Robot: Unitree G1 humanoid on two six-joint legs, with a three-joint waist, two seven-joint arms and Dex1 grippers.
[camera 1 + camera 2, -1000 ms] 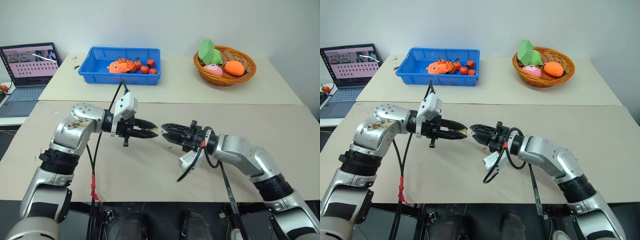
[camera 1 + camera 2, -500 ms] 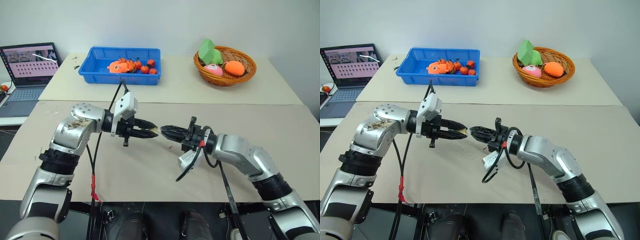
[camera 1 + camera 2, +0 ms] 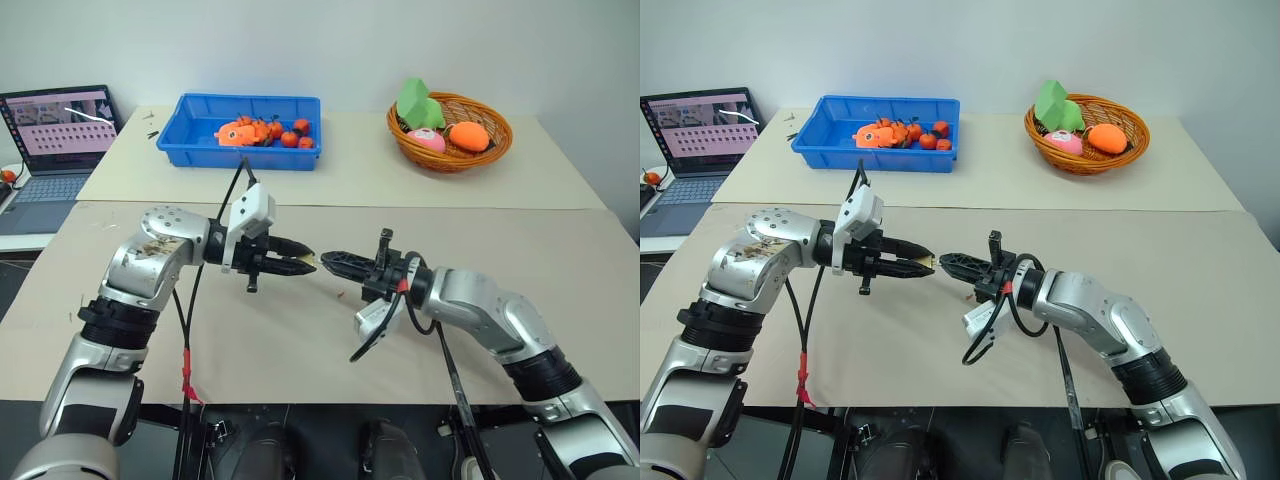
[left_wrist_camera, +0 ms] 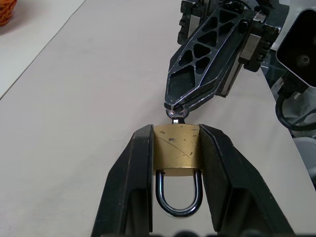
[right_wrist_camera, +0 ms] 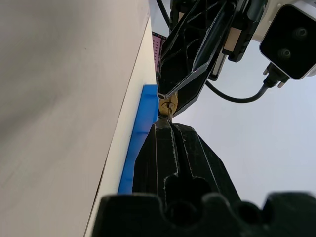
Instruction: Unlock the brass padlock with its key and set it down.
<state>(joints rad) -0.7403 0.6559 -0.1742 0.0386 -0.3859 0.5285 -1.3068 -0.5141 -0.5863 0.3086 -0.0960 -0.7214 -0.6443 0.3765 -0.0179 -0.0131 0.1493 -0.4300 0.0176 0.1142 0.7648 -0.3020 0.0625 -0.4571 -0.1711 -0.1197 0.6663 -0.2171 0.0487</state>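
Observation:
My left gripper (image 4: 176, 131) is shut on the brass padlock (image 4: 176, 150), clamping its squarish body by the sides. The silver shackle (image 4: 178, 197) points back toward my wrist, and both of its legs meet the body. The key (image 4: 177, 114) sticks out of the padlock's far face, with just its small round head showing. My right gripper (image 4: 173, 104) is shut on that head. The two grippers (image 3: 306, 264) (image 3: 327, 259) meet tip to tip in the air above the middle of the tan table. From the right wrist, the key (image 5: 169, 112) sits just past my closed fingertips (image 5: 157, 129).
At the back left a blue bin (image 3: 200, 145) holds small orange and red toys. A woven basket (image 3: 450, 155) with soft toys stands at the back right. An open laptop (image 3: 60, 125) is at the far left. Cables hang below both wrists.
My right gripper's fingers have closed onto the key's head. The left gripper and the padlock have stayed where they were.

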